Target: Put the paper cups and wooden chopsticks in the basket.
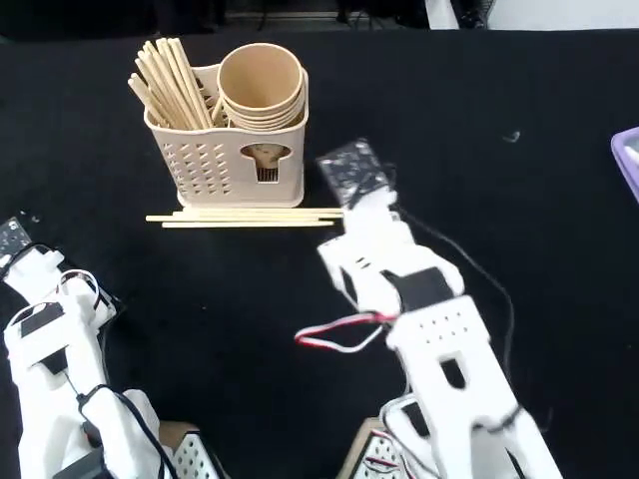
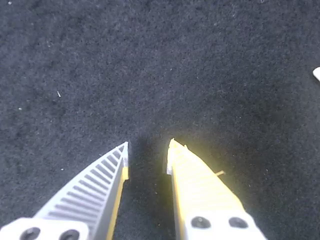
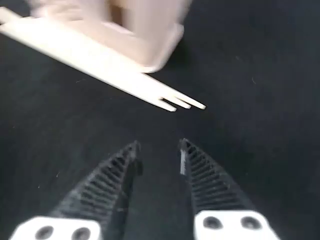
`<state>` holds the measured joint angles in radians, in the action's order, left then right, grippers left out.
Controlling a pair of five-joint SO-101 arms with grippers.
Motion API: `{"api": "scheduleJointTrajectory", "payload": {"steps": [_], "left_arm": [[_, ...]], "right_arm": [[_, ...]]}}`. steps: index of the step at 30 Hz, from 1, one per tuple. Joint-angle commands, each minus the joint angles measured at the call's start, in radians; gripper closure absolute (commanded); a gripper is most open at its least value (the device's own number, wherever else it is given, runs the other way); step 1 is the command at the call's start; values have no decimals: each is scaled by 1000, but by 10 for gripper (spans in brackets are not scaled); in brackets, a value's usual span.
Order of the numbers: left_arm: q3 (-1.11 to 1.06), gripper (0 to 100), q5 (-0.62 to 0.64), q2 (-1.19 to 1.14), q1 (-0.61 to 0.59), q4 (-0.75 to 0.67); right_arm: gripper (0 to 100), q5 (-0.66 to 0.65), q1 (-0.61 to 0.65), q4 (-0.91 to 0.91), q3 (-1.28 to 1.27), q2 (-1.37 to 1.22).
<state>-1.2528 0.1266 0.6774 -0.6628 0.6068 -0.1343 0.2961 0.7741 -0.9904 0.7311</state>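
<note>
My right fingers [image 3: 200,180] are gaping narrowly, empty; I am planning a mid-length pinch on light, stiff, slippery chopsticks [image 1: 245,217] at the basket's [image 1: 215,165] 6 o'clock.

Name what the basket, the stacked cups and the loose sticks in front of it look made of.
Cream perforated basket: likely moulded plastic, smooth, matte; regular punched slots and rounded corners. Tan stacked cups: probably paper, matte; thin rims nested together. Pale loose chopsticks: seemingly bare wood or bamboo, unvarnished; dull, straight, uniform light colour.
</note>
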Motion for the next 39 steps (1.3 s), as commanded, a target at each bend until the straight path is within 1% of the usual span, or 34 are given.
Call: {"api": "scheduleJointTrajectory", "payload": {"steps": [1,4,7,11,14,21,25,30,34,39], "left_arm": [[4,866,0,23,13,-6],[4,866,0,23,13,-6],[2,866,0,23,12,-6],[2,866,0,23,12,-6],[2,866,0,23,12,-6],[2,866,0,23,12,-6],[4,866,0,23,12,-6],[4,866,0,23,12,-6],[4,866,0,23,7,-6],[4,866,0,23,4,-6]], "right_arm": [[877,87,-58,-206,31,-180],[877,213,-75,-331,137,-383],[878,299,-80,-394,266,-593],[881,345,-104,-396,441,-828],[881,350,-109,-394,526,-931],[881,342,-78,-319,579,-1000],[881,333,-49,-201,598,-998],[881,204,26,14,659,-1004],[881,100,86,123,668,-995],[881,74,124,242,650,-918]]}}
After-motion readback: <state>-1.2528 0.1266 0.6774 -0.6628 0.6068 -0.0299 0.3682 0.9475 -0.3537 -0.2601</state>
